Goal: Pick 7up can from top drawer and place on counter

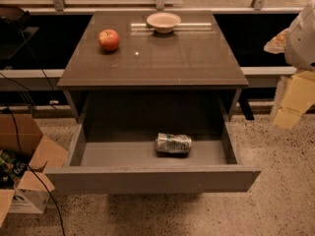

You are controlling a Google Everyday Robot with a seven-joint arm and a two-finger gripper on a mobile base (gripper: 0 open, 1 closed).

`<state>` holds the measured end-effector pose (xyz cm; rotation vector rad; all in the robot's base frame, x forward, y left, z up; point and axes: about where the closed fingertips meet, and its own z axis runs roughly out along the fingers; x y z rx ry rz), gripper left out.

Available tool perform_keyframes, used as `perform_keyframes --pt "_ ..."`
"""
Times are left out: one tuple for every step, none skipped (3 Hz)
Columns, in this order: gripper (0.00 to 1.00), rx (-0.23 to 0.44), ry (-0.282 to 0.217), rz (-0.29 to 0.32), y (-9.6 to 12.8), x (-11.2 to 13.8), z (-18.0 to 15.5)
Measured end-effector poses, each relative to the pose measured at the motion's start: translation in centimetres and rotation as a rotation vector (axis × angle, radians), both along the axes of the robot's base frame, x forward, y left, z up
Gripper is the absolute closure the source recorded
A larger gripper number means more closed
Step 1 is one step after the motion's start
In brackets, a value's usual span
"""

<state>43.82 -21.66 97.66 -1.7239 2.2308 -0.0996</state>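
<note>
Standing open, the top drawer (147, 178) is holding the 7up can (173, 143) on its side; the gripper (294, 100) is hovering right of the counter (187, 63), and it is open.

7up can (173, 143) lies in open top drawer (152, 178); gripper (290, 104) at right edge

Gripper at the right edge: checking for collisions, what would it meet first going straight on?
The gripper points downward, so probably the speckled floor right of the open drawer, not the can; depth is unclear.
</note>
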Motion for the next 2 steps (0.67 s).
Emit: perform_keyframes --pt "0.0 0.004 -0.002 0.0 0.3 0.1 -0.2" --pt "0.0 0.031 -0.012 0.0 2.4 0.4 -1.1"
